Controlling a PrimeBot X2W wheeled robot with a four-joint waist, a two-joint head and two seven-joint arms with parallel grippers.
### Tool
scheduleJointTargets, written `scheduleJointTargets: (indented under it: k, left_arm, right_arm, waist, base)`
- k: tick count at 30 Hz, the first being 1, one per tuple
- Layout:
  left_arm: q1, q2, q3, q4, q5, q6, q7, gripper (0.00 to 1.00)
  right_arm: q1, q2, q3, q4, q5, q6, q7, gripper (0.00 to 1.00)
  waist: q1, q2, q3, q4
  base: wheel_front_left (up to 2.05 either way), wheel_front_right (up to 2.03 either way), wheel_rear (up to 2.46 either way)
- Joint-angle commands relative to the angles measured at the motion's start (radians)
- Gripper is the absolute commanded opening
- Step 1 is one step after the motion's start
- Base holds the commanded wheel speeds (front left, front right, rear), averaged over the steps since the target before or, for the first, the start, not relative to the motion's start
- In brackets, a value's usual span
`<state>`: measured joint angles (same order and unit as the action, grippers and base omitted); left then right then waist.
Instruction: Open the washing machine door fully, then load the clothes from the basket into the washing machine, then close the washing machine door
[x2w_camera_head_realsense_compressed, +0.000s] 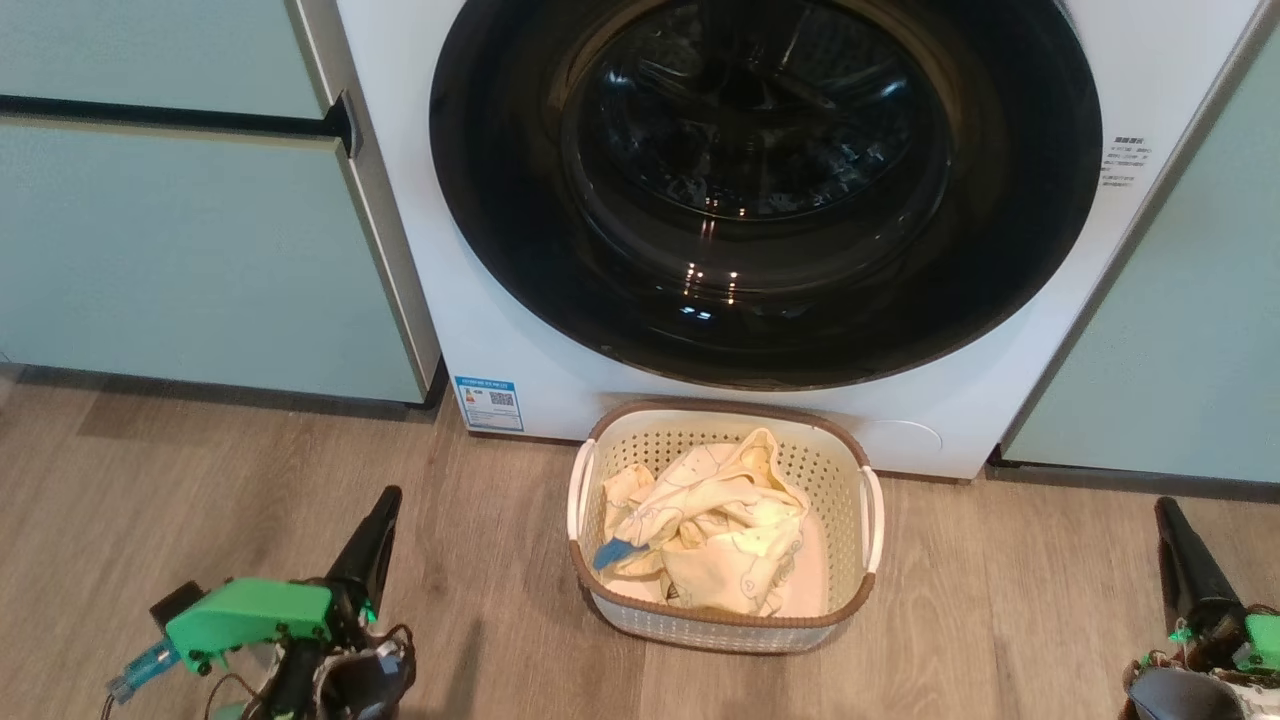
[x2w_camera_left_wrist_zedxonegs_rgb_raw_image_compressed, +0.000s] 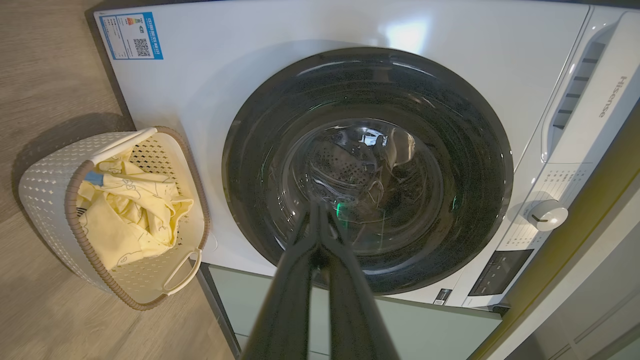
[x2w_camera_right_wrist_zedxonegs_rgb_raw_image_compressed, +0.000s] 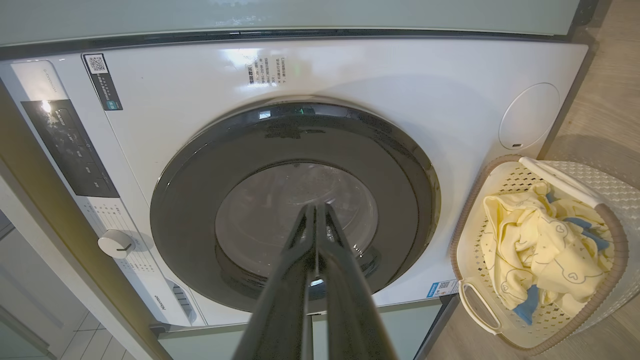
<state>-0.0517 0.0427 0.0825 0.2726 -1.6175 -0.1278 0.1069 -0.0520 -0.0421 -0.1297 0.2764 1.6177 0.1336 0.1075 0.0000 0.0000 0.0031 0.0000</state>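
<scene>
- Glossy black washing machine door (x2w_camera_head_realsense_compressed: 765, 190) sits closed on the white washing machine (x2w_camera_head_realsense_compressed: 1000, 400).
- White perforated basket (x2w_camera_head_realsense_compressed: 845, 470) on the floor before it holds crumpled pale yellow clothes (x2w_camera_head_realsense_compressed: 715, 530).

- Home laundry corner.
- White front-loading washing machine (x2w_camera_head_realsense_compressed: 480, 340), built in between pale green cabinets (x2w_camera_head_realsense_compressed: 200, 260).
- Wood-plank floor (x2w_camera_head_realsense_compressed: 250, 470).
- Small perforated basket (x2w_camera_head_realsense_compressed: 700, 632) of pale yellow clothes (x2w_camera_head_realsense_compressed: 720, 540), standing on the floor before the washer.

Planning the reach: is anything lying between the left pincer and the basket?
No. In the head view, the wooden floor between the left pincer and the basket is bare.
</scene>
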Motion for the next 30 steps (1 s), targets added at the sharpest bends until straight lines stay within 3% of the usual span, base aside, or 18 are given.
scheduleJointTargets:
  k: [1,30]
  left_arm:
    - [-0.056,0.008,0.031,-0.028,0.009,-0.003,0.006,0.00]
    - [-0.056,0.008,0.031,-0.028,0.009,-0.003,0.006,0.00]
  right_arm:
    - [-0.056,-0.008,0.016,-0.032,-0.009,-0.003,0.006,0.00]
    - [-0.056,-0.008,0.016,-0.032,-0.009,-0.003,0.006,0.00]
  waist:
    - [0.0000,0.0000,0.000,0.000]
    - [0.0000,0.0000,0.000,0.000]
  base:
    - [0.00,0.00,0.00]
    - [0.00,0.00,0.00]
